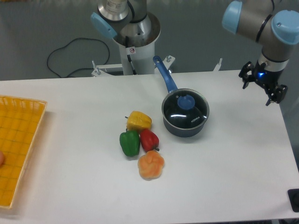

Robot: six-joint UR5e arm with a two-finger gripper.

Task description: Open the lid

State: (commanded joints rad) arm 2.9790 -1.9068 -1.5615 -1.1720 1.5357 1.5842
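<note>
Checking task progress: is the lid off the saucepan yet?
No, the lid sits on the saucepan, with the pincer well off to its right.

A: So the lid is sitting closed on the dark saucepan, blue knob up, long blue handle pointing toward the robot base.

B: And the gripper?

A: Way off right, near the edge of the white surface, jaws apart, holding nothing.

B: Anything else?

A: Four bell peppers just left of the pan: yellow pepper, green pepper, red pepper, orange pepper. Yellow basket at far left.
</note>
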